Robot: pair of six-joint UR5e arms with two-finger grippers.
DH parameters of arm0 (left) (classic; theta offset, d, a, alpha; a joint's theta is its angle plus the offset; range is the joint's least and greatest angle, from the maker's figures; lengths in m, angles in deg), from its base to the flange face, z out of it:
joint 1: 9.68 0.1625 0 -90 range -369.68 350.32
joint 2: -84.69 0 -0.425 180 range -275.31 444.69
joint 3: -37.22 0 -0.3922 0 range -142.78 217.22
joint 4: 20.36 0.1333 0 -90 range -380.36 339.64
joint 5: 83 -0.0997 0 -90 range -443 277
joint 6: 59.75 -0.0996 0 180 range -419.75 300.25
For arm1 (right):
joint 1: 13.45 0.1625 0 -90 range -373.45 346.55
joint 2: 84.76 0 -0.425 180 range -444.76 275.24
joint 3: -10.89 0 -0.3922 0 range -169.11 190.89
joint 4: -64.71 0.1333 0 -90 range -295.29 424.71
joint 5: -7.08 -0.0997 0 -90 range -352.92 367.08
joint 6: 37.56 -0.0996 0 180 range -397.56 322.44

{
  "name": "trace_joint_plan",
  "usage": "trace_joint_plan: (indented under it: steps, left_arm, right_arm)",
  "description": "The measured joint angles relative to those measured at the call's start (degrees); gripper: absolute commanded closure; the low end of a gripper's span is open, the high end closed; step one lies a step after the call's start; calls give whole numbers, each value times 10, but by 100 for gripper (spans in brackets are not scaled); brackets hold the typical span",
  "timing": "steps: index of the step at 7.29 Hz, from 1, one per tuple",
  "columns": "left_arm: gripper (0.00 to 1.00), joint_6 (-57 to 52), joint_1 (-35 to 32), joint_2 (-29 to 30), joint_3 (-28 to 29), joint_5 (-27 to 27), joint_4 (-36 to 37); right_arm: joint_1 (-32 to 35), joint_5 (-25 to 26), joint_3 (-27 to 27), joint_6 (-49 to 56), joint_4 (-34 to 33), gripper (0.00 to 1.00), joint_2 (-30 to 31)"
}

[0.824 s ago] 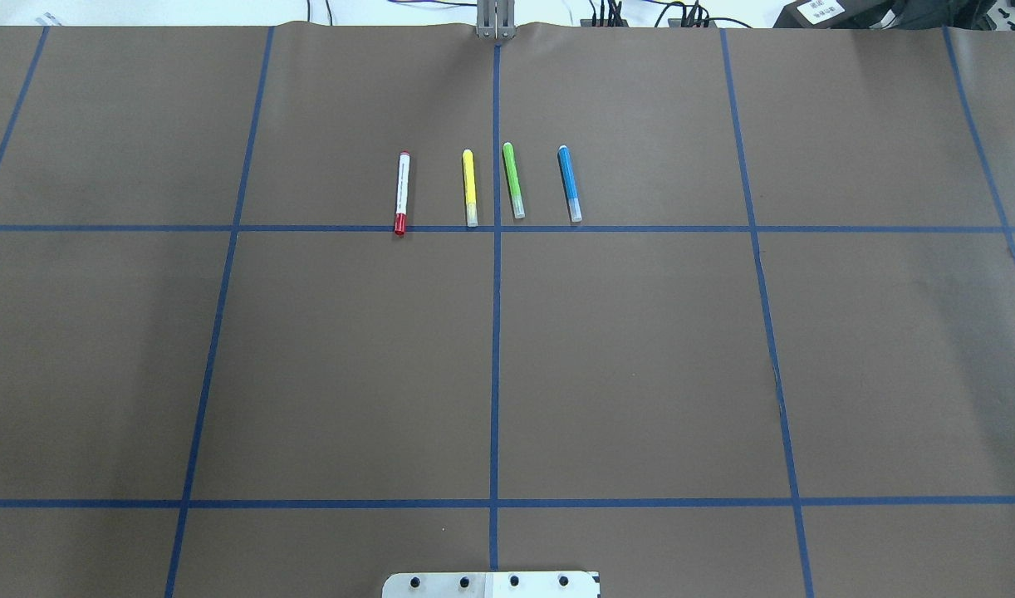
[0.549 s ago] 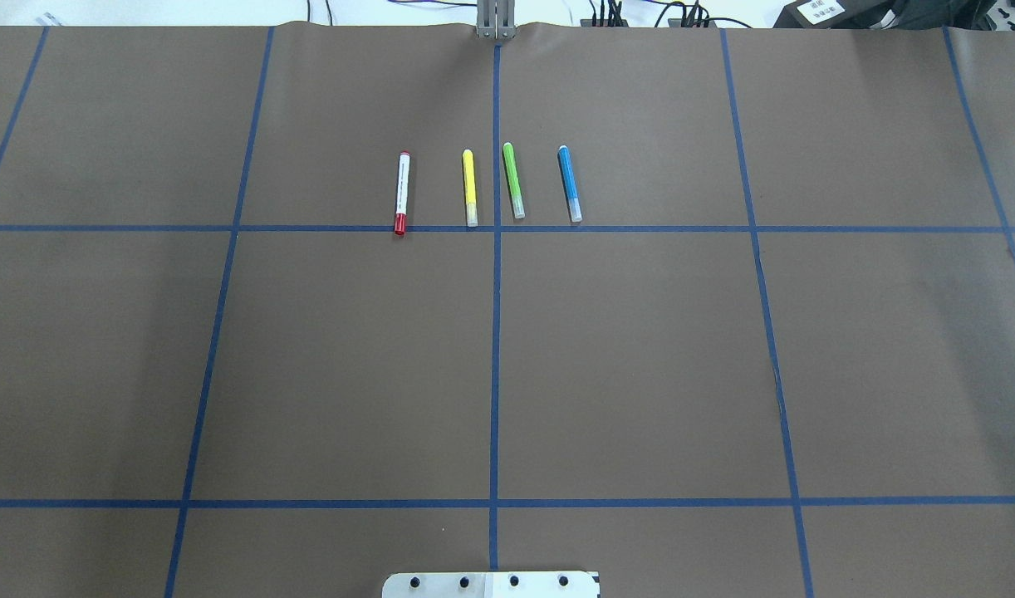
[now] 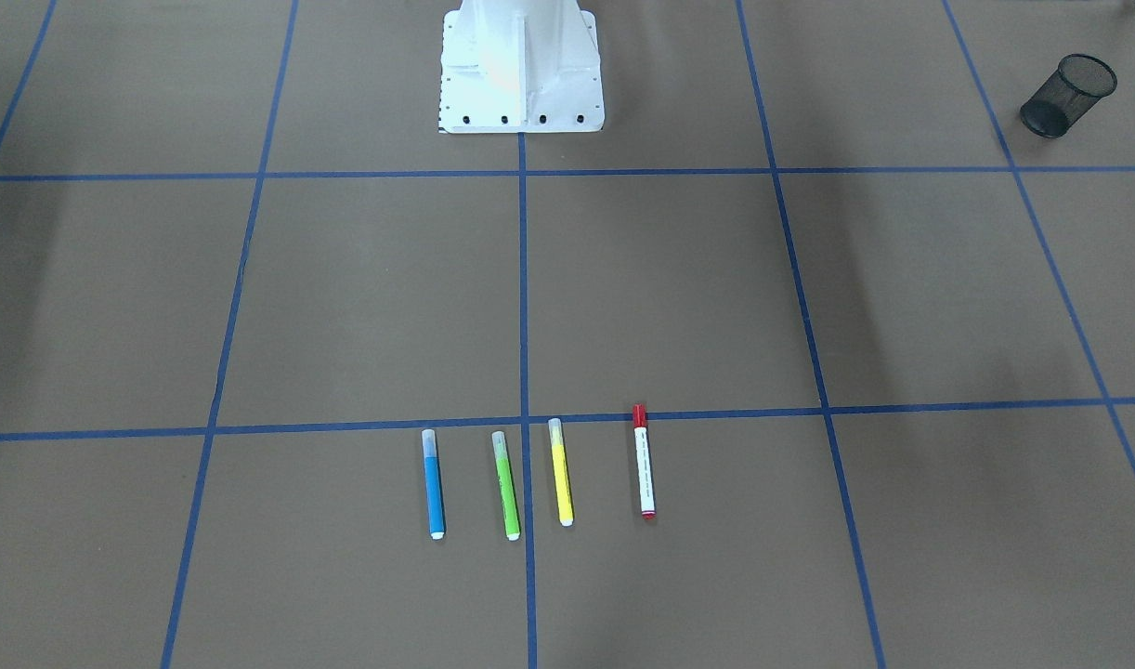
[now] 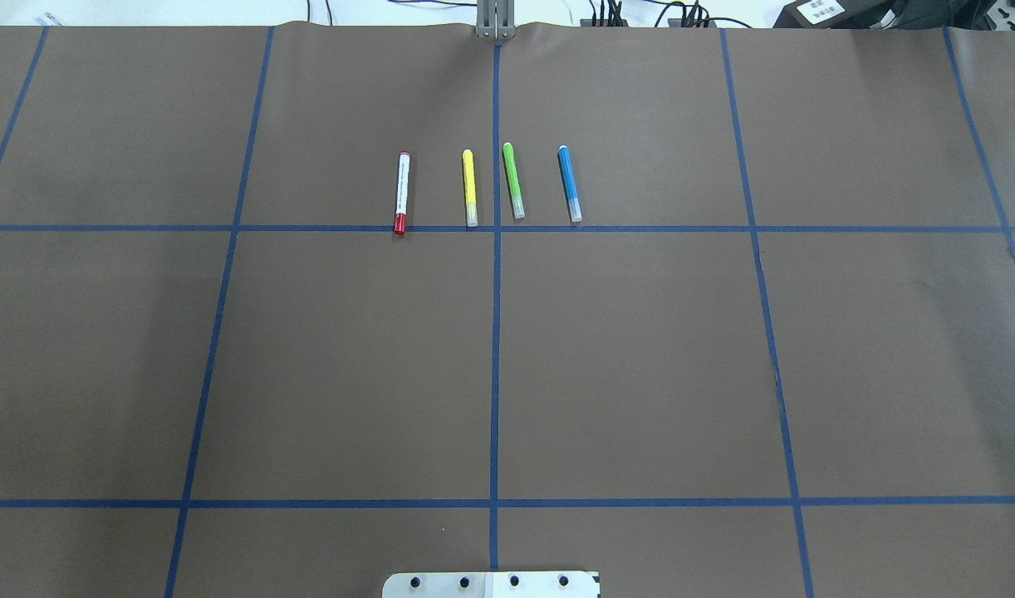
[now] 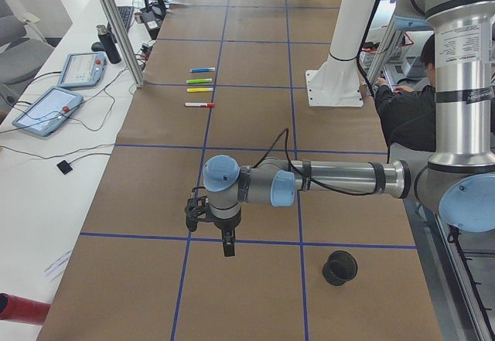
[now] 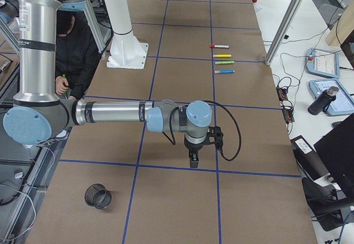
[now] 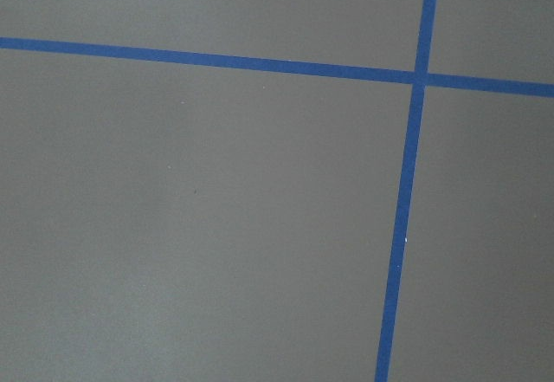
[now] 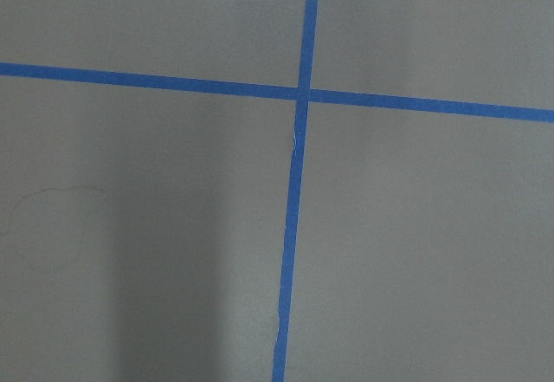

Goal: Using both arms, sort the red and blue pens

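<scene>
Red pen (image 4: 402,193) and blue pen (image 4: 569,183) lie unmoved, sorting not begun; finger spacing of left gripper (image 5: 227,244) and right gripper (image 6: 193,160) cannot be told.

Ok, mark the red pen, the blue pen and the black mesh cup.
red pen (image 4: 402,193), overhead exterior view, middle of its white barrel.
blue pen (image 4: 567,178), overhead exterior view, middle of its blue barrel.
black mesh cup (image 3: 1062,100), exterior front-facing view, its mesh side wall.

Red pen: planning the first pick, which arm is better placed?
Left, probably: the red pen lies in the overhead view's left half, nearer the left arm; the blue pen lies opposite.
</scene>
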Motion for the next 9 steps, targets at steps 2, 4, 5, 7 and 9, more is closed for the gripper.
trace_joint_plan:
  steps: [2,4,5,7,9]
  left_arm:
    - [0,0,1,1,-30,2,-3]
    - [0,2,2,7,-69,9,-6]
    - [0,9,3,15,-78,21,-6]
    - [0,30,11,62,-77,41,-3]
    - [0,38,39,109,-70,48,-6]
  right_arm:
    - [0,-4,2,-1,10,0,2]
    - [0,-16,4,-1,14,0,1]
    - [0,-18,4,-1,14,0,1]
    - [0,-20,6,-1,15,0,-4]
    - [-3,-22,11,-1,10,0,-34]
